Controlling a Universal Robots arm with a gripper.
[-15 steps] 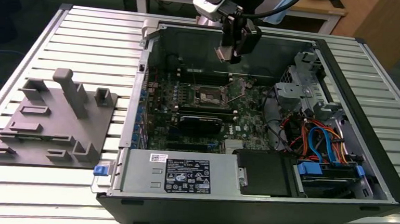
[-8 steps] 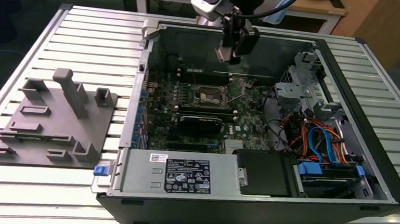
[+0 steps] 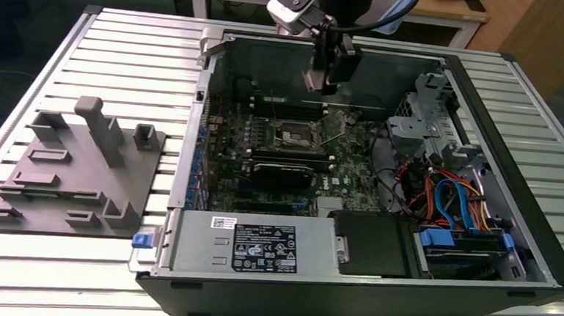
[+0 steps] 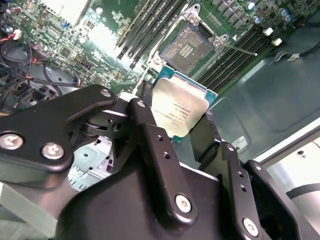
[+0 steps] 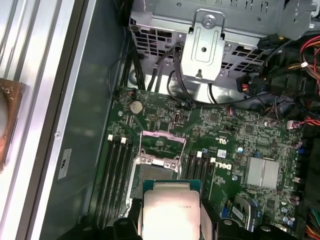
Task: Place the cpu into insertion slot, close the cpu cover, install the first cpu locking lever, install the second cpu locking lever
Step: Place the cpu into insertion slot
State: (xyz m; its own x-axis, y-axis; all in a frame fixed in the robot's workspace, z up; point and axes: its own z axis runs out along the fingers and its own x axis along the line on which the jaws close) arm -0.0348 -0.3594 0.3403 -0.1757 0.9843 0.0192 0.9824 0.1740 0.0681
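I am on the first step: getting the cpu [image 4: 181, 106] into the insertion slot [image 5: 150, 172]. My claw [image 3: 326, 83] is closed on the chip, fingers [image 4: 145, 107] pressing on two opposite edges, its dull silver top facing the wrist cameras. I carry it in the air inside the computer case [image 3: 284, 294] that lies on the slotted metal table, above the slot and apart from it.

The slot lies bare on the green motherboard [image 5: 225, 125], between two banks of long black memory slots, near the board's edge that runs along the case wall. The cpu cover [image 5: 161, 142] stands swung up off the slot, so nothing bars the way.

As I judge it, seating the chip calls for squaring it to the slot's silvery rim, keeping it level, and lowering it gently with no sideways drag.
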